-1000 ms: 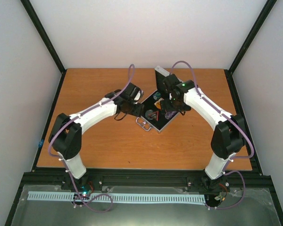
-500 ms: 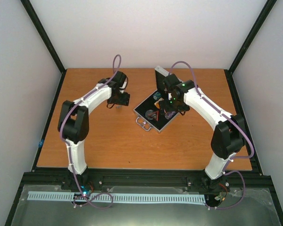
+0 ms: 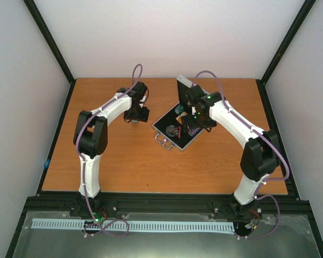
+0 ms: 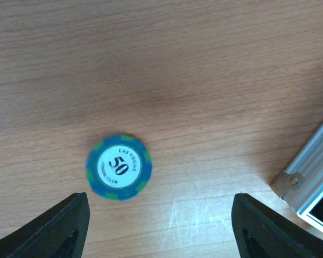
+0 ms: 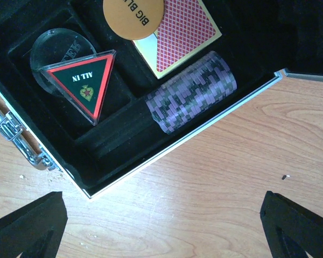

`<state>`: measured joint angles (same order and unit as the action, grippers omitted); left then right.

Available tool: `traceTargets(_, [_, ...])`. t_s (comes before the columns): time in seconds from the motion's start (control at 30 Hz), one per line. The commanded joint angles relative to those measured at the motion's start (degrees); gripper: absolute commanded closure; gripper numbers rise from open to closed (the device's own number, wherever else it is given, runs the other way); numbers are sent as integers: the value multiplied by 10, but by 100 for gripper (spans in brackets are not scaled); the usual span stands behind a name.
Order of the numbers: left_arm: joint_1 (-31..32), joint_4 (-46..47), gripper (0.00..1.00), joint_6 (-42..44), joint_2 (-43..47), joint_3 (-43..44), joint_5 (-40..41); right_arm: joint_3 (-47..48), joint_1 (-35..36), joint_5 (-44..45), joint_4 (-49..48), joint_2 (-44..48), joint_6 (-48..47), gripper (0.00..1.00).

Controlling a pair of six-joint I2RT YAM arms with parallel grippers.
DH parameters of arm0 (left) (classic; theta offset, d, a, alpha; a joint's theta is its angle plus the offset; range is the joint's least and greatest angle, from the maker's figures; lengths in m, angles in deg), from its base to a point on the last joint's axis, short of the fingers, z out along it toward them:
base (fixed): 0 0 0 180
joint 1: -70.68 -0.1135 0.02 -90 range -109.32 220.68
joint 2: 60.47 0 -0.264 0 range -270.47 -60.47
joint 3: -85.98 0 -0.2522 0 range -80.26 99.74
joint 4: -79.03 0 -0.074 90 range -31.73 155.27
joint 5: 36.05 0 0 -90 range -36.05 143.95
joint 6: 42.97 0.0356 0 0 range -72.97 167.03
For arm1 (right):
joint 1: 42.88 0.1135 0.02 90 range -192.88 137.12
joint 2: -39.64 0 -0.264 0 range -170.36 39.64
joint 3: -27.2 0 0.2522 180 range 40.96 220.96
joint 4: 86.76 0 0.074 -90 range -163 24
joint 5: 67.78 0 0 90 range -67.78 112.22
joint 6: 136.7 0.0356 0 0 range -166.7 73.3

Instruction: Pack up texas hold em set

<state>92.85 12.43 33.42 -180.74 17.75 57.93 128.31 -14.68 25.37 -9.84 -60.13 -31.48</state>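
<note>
The silver case (image 3: 169,144) lies open mid-table, its lid (image 3: 183,84) standing up at the back. In the right wrist view its black lining (image 5: 116,142) holds a clear disc (image 5: 49,44), a black-red triangle (image 5: 86,80), an orange disc (image 5: 134,19), a pink-white card pack (image 5: 185,37) and a row of purple chips (image 5: 191,91). My right gripper (image 5: 161,231) is open and empty over the table by the case's near-right rim. A blue-green "50" chip (image 4: 118,167) lies flat on the table left of the case. My left gripper (image 4: 159,226) is open above it, the chip near the left finger.
The case's metal handle (image 3: 162,141) sticks out toward the front, also showing in the right wrist view (image 5: 11,131). A case corner (image 4: 312,177) shows at the right of the left wrist view. Black frame posts (image 3: 59,54) bound the wooden table (image 3: 124,166).
My left arm has swung left, away from the case, to the bare table beside it over the loose chip. The right arm has hardly moved.
</note>
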Motion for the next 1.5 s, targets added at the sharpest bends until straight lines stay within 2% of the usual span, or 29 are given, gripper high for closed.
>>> traceTargets(0.0, [-5,-11,25,12,-23,26,18,-1,-3,-1,-6,-14,-9,0])
traceTargets(0.6, [-24,6,25,11,-73,41,8,3,-4,-2,4,-21,-16,0])
traceTargets(0.9, [-25,6,29,14,-94,54,2,-18,-4,1,5,-2,-10,0])
traceTargets(1.07, [-25,3,43,11,-103,70,-1,-29,-4,-2,5,3,-5,0])
traceTargets(1.2, [-25,-5,60,12,-107,69,3,-32,-4,-1,4,5,-2,0])
traceTargets(1.47, [-25,-8,73,6,-97,41,16,-34,-4,-6,-2,1,0,0])
